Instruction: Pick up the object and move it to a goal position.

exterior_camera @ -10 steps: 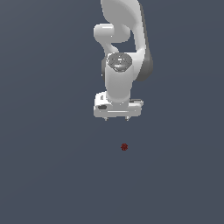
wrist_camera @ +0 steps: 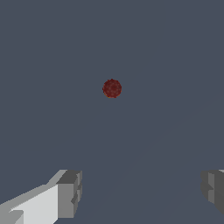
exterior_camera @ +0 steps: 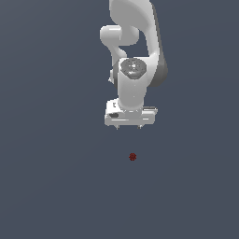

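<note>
The tiny dark red, bumpy round blob (exterior_camera: 132,157) lies alone on the flat grey desk (exterior_camera: 51,186), well apart from the white gripper (exterior_camera: 129,126), whose jaws are spread wide and empty, evidently readied to straddle it

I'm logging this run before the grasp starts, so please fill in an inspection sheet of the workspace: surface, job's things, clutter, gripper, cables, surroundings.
Surface: plain dark blue-grey floor, no markings seen.
Job's things: one tiny dark red bumpy object, lying apart from the arm; also seen in the wrist view.
Clutter: nothing seen.
Gripper: white gripper pointing down, open, holding nothing, not touching the object.
Cables: nothing seen.
Surroundings: only the white arm; no goal marker seen.
</note>
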Available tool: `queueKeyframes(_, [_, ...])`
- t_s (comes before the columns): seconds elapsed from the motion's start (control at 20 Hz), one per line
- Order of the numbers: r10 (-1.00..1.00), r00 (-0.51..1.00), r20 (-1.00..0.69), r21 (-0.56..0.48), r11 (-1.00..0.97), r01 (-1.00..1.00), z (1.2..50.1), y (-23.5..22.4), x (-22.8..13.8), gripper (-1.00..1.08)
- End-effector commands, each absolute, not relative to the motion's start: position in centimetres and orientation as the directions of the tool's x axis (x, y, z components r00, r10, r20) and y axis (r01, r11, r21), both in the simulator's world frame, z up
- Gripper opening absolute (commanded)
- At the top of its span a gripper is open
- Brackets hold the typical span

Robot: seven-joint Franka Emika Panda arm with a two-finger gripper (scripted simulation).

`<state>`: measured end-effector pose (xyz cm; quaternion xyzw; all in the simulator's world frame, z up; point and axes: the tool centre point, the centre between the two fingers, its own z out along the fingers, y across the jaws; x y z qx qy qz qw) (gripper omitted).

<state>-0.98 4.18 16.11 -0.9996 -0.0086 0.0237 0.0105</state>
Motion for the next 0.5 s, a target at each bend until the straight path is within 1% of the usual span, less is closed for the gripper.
queueKeyframes(0.0, [0.014, 0.999, -0.050, -0.024, -1.000, 0.012, 16.01, 4.56, -1.02, 1.00])
queueKeyframes(0.45, [0.007, 0.999, -0.050, -0.023, -1.000, 0.005, 15.99, 4.46, -0.96, 1.00])
